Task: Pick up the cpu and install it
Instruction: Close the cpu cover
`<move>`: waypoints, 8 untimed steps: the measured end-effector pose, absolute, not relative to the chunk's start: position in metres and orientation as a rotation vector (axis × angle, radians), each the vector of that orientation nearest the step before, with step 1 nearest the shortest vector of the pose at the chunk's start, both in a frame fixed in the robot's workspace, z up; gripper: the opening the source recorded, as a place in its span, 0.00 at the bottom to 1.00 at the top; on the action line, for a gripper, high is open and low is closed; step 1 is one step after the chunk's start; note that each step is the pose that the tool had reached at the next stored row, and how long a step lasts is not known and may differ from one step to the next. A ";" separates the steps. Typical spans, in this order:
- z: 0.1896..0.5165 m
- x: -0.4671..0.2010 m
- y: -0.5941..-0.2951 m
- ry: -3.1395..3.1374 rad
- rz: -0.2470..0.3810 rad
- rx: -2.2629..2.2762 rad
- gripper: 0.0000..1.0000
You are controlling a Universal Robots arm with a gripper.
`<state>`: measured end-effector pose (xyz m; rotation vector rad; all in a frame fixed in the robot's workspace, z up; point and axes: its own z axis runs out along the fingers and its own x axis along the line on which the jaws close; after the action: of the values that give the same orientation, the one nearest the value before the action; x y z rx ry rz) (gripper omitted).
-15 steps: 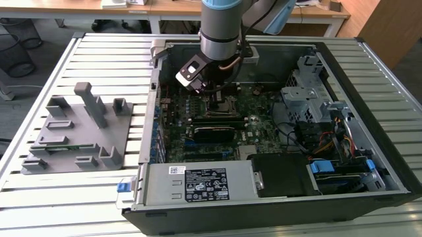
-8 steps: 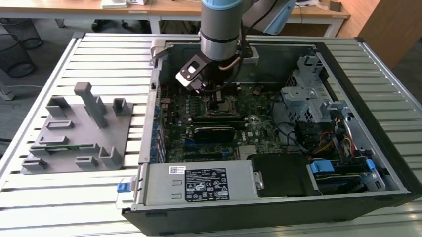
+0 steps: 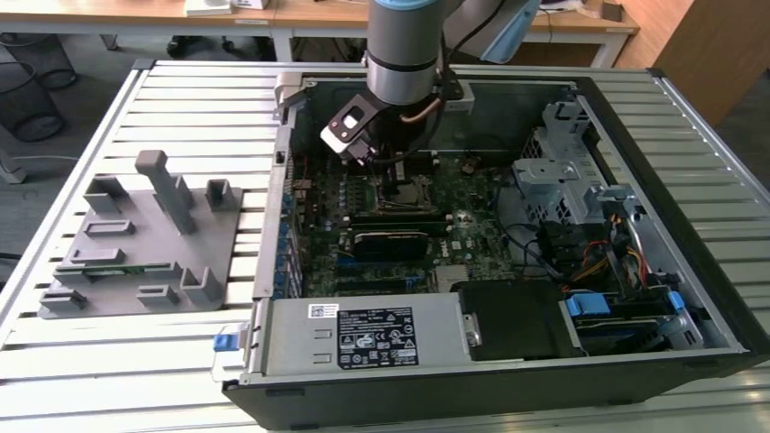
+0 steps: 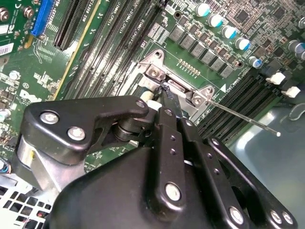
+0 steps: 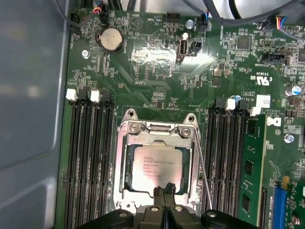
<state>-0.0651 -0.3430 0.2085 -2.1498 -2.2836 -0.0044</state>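
Tool (image 5: 164, 191), closed, over one cpu (image 5: 153, 167) lying in one socket (image 5: 125, 143).

Cpu (image 5: 153, 167) near edge under gripper (image 5: 164, 192) tips, contact not resolvable; second wrist view: gripper body covers most of socket frame (image 4: 156, 71); exterior view: arm (image 3: 403, 50) cut off at top edge, hides only part of socket frame.

Grey fixture tray (image 3: 132, 271) beside open computer case (image 3: 481, 397).
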 end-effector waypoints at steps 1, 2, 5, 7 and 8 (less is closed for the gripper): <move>0.208 -0.064 -0.343 -2.283 -0.003 -2.149 0.11; 0.209 -0.064 -0.343 -2.282 -0.001 -2.149 0.11; 0.209 -0.060 -0.343 -2.280 0.002 -2.147 0.11; 0.209 -0.056 -0.343 -2.280 0.003 -2.147 0.11; 0.209 -0.054 -0.343 -2.280 0.004 -2.147 0.11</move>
<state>-0.0539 -0.3431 0.2086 -2.1465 -2.2797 0.0035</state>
